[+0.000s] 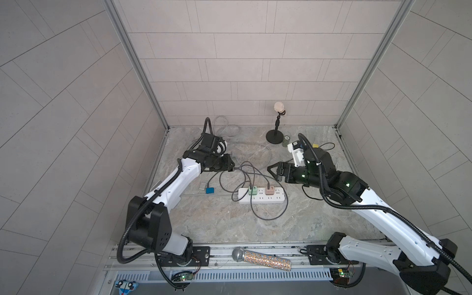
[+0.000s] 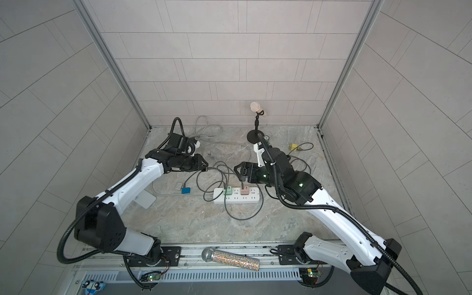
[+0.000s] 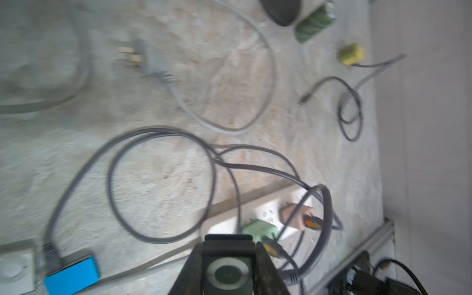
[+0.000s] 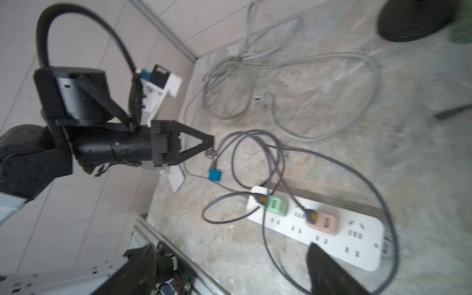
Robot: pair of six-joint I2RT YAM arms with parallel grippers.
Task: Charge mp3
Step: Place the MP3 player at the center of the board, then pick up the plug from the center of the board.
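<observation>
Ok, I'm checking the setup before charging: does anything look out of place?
Yes: a grey mains plug lies loose on the table, prongs bare, plugged into nothing. A glittery microphone also lies on the front rail.

No text, label, brand or number can be read in any view; the control wheel of the mp3 player (image 3: 227, 274) is blurred beyond reading.

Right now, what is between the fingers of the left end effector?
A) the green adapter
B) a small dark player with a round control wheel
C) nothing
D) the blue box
B: the left wrist view shows the mp3 player, round wheel visible, clamped in the left end effector.
</observation>
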